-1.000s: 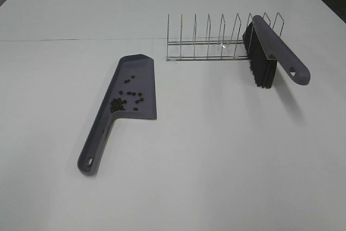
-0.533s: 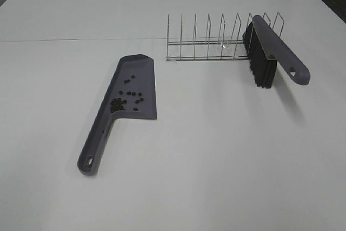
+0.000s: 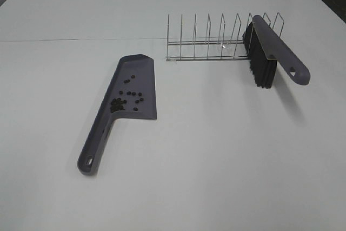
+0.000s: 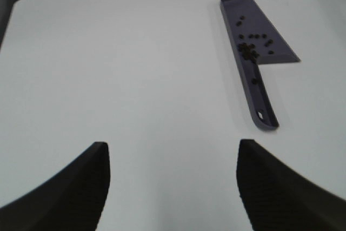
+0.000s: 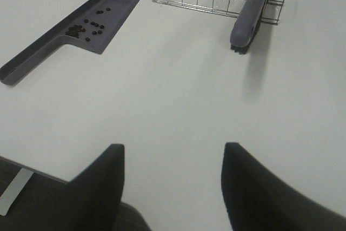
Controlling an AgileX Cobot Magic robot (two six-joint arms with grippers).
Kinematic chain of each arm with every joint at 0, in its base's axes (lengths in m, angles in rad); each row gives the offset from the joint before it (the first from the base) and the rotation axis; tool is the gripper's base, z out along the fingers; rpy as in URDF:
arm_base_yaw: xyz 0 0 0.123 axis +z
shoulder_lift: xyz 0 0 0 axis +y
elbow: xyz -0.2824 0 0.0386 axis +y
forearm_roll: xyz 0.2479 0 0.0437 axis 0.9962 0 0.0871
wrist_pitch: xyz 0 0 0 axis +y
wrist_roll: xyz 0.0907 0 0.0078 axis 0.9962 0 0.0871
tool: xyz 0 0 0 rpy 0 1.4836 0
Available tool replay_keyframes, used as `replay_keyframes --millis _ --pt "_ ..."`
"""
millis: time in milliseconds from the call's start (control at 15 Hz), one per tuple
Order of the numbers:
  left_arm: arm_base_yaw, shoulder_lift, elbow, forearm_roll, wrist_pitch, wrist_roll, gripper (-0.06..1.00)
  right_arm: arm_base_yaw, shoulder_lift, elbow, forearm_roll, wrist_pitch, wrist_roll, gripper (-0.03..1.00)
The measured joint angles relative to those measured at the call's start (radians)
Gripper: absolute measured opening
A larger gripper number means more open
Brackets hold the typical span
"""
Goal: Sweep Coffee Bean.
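Beans [image 3: 125, 99] lie in the dustpan [image 3: 130, 79], unmoved; brush [image 3: 270, 52] racked. Both grippers [image 4: 173, 182] [image 5: 173, 187] hang apart, empty. Sweeping looks finished.

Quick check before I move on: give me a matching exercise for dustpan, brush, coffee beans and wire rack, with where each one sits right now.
Things:
1. dustpan
2. brush
3. coffee beans
4. wire rack

Places:
A. propped in the rack's right end, bristles down
B. lying inside the dustpan
C. standing at the back of the table
D. flat on the table, handle toward the front

Pairs: 1-D, 2-A, 3-B, 4-C
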Motion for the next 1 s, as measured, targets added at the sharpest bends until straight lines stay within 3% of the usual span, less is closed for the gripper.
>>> replay_keyframes --millis 67,133,1000 --pt "0.069 -0.063 0.0 0.0 -0.002 0.0 0.61 -0.046 0.0 0.0 0.0 0.0 0.0 0.44" --pt "0.077 -0.066 0.0 0.0 -0.002 0.0 0.61 -0.069 0.0 0.0 0.0 -0.001 0.0 0.44" --pt "0.05 -0.066 0.0 0.001 -0.002 0.0 0.61 -0.076 -0.069 0.0 0.001 -0.005 0.0 0.44"
